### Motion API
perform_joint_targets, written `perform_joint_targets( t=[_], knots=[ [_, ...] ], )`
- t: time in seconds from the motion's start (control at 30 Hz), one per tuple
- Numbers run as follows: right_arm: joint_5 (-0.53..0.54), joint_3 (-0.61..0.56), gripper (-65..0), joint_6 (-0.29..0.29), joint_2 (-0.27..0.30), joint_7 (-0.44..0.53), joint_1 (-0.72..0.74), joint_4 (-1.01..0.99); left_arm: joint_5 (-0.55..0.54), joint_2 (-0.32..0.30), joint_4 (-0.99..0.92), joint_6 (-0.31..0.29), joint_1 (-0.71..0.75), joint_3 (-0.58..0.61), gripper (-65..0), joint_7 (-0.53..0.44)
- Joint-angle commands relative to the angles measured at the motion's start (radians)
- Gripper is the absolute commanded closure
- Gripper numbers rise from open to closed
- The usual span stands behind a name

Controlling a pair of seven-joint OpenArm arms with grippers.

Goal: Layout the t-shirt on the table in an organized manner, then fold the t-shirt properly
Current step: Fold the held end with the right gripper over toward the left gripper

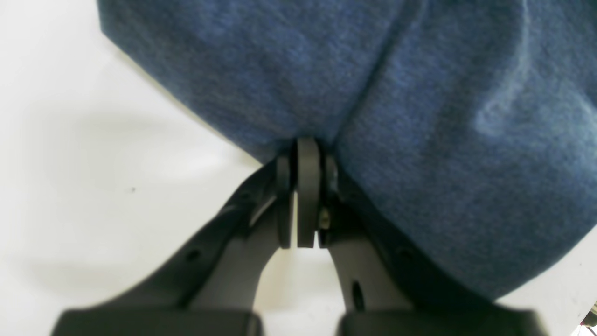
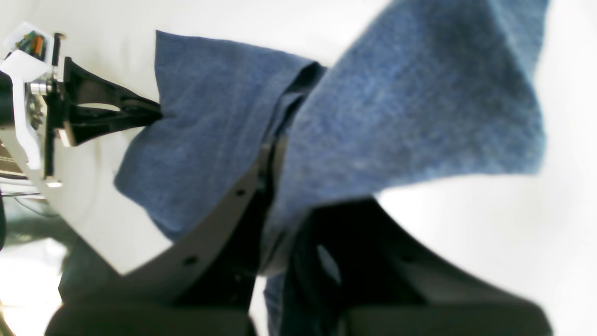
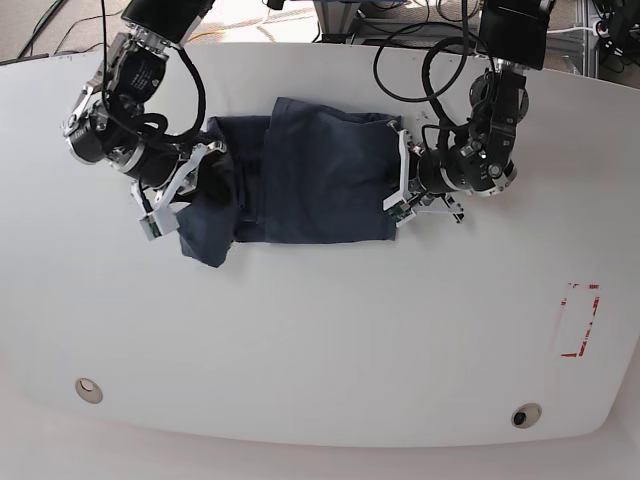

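Observation:
The dark navy t-shirt lies partly folded on the white table, toward the far side. My left gripper is at the shirt's right edge. In the left wrist view its fingers are shut on the cloth at a crease. My right gripper is at the shirt's left end, where the cloth bunches and a flap hangs toward the front. The right wrist view shows that gripper shut on a raised fold of the shirt, with the left gripper pinching the opposite edge.
A red rectangle outline is marked at the table's right. Two round grommet holes sit near the front edge, one at the left and one at the right. Cables and arm bases crowd the back edge.

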Motion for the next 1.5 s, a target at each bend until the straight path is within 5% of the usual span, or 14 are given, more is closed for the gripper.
perform_joint_targets(
  t=[0.0,0.37,1.1,1.27,1.47],
  knots=[
    [0.034,-0.040,0.0,0.002,-0.017,0.023,0.012,0.043,0.033,-0.004,0.002,-0.001,-0.004,0.000,0.0,0.039],
    [0.033,-0.150,0.0,0.002,-0.155,0.023,0.008,0.048,0.036,0.016,0.005,-0.001,-0.006,-0.001,0.0,0.039],
    [-0.199,-0.427,-1.0,0.002,-0.181,0.064,0.005,0.043,0.036,0.018,0.008,-0.001,0.000,-0.001,0.0,0.039],
    [-0.217,-0.454,-9.5,0.002,-0.181,0.099,0.011,0.043,0.034,0.018,0.008,-0.001,0.000,-0.001,0.0,0.039],
    [-0.214,-0.506,-27.6,-0.058,-0.181,0.162,0.020,-0.002,0.034,0.018,0.008,-0.001,0.000,-0.001,0.0,0.039]
  ],
)
